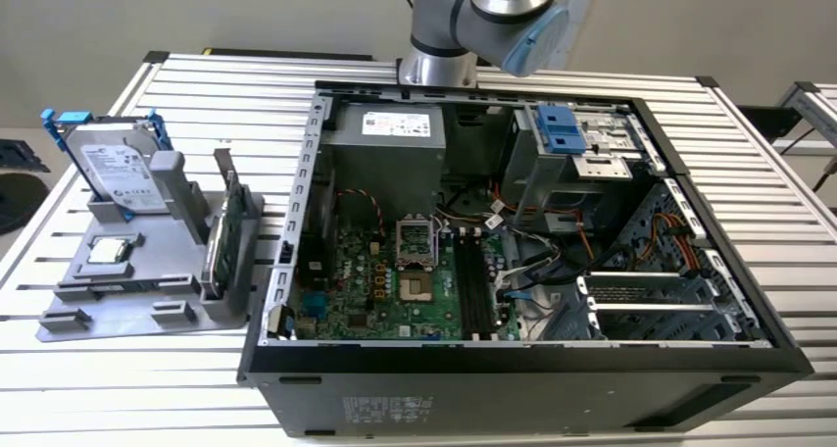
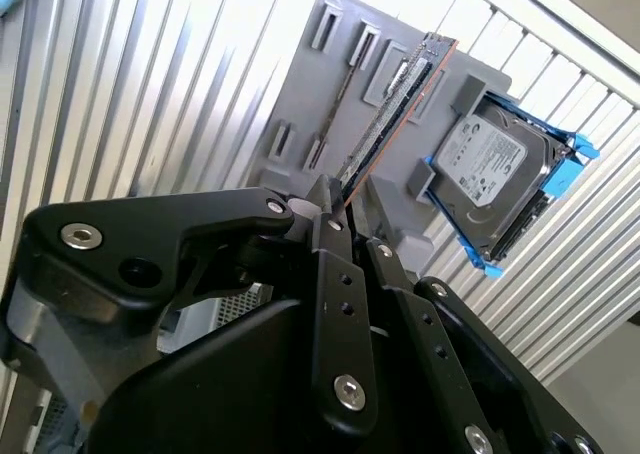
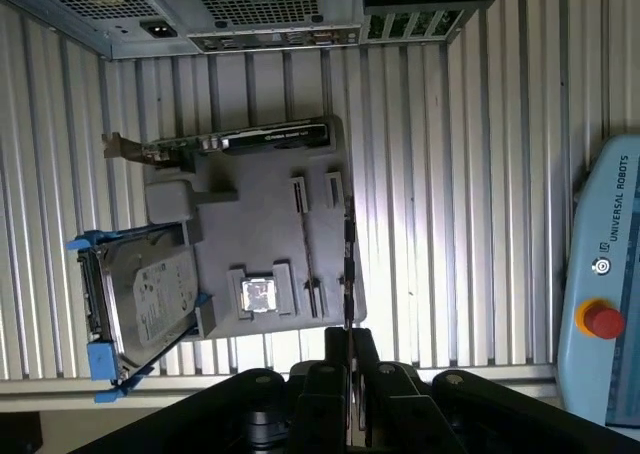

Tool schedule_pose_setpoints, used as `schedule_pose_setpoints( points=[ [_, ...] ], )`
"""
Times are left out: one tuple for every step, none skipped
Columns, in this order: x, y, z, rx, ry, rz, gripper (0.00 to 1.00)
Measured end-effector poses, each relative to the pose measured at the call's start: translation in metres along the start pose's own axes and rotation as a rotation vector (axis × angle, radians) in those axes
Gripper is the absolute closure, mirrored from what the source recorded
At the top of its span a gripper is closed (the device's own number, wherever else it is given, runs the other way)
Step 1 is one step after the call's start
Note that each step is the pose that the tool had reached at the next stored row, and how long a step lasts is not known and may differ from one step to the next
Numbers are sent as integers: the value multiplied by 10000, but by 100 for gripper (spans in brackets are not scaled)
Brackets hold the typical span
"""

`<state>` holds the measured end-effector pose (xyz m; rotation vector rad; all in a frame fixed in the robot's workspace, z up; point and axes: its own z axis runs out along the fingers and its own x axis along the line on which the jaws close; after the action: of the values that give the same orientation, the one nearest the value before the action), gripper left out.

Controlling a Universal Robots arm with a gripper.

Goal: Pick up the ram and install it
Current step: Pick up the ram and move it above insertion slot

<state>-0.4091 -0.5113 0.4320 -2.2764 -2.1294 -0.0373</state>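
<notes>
Right, wrist cameras first. The tool (image 3: 349, 336) is clamped on the ram (image 3: 348, 264): two black fingers (image 3: 327, 369) sit tight against either side of its near end. The exact pinch point is tucked behind the finger tips, so I can't see how deep the stick sits. The first wrist view gives me the ram edge-on, a thin dark line crossing the rim of the grey holder (image 3: 260, 204). I can't tell from here whether it is clear of the holder or touching it.

The second wrist view helps. The ram (image 2: 395, 99) runs out from the tool (image 2: 345, 214) towards the holder (image 2: 300, 104), one face with its chips showing, a reddish edge beside it. The far end is in full view against the holder.

Labels now. The hard drive (image 2: 490, 169) in its blue rails carries a white label with dark print. In the exterior view there's another white label (image 1: 395, 124) on the metal box inside the open computer case (image 1: 523, 369). A light blue control box (image 3: 600, 264) with a red button (image 3: 603, 322) has lettering down its side.

In the exterior view the arm (image 1: 491, 16) is cut off by the frame edge above the case. The green card (image 1: 229, 236) stands in the holder on the slatted counter (image 1: 196, 74).
</notes>
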Motion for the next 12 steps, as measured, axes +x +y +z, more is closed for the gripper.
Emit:
schedule_pose_setpoints(
  points=[
    [0, -1, -7, 1, -1, 0, 100],
    [1, -5, -24, 2, -1, 0, 100],
    [1, -6, -29, 1, 0, 0, 100],
    [1, -7, -35, 1, 0, 0, 100],
    [1, -9, -42, 1, -1, 0, 100],
    [1, -10, -46, 0, 1, 0, 100],
    [2, -11, -53, 0, 0, 1, 100],
    [1, -13, -60, 0, 0, 0, 100],
    [2, -14, -69, 0, 0, 0, 100],
    [2, -14, -77, 0, 1, 0, 100],
    [2, -15, -86, 1, 0, 0, 100],
    [2, -15, -93, -1, 1, 0, 100]
  ],
)
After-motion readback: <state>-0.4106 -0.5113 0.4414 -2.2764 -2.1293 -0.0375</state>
